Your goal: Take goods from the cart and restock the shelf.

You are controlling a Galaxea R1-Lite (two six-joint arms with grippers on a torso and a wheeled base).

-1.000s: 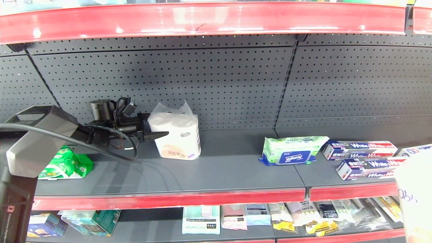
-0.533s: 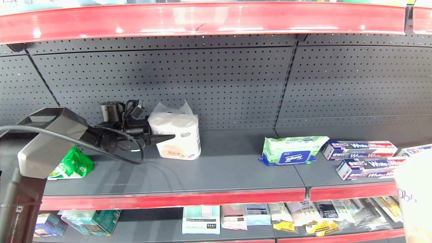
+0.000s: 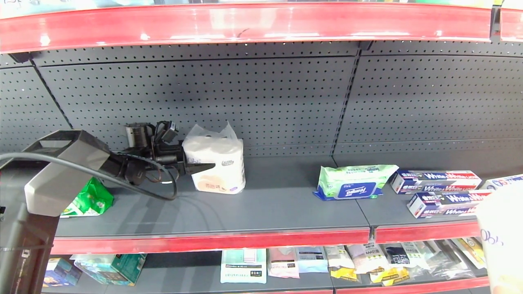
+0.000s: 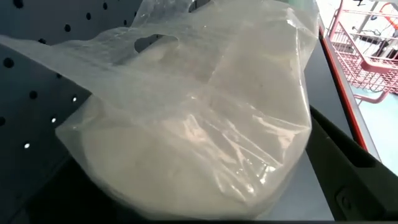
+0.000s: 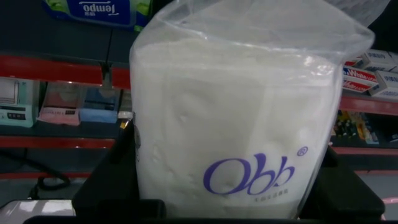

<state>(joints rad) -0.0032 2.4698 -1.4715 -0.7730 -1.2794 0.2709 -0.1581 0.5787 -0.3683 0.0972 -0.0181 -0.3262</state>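
The left claw (image 3: 206, 161) is open at the bagged toilet roll pack (image 3: 224, 173), upright at the back of the grey shelf (image 3: 282, 202), so withdraw level, clear of the loose bag; the right claw (image 5: 233, 190) grips a second pack (image 5: 239, 106).

Held in the right hand (image 5: 235, 183): a bagged white tissue pack (image 5: 236, 118), dark fingers (image 5: 109, 177) pressed against both sides. Farther off, a red-edged shelf (image 5: 50, 67), wipes pack (image 5: 93, 9), toothpaste boxes (image 5: 376, 70).
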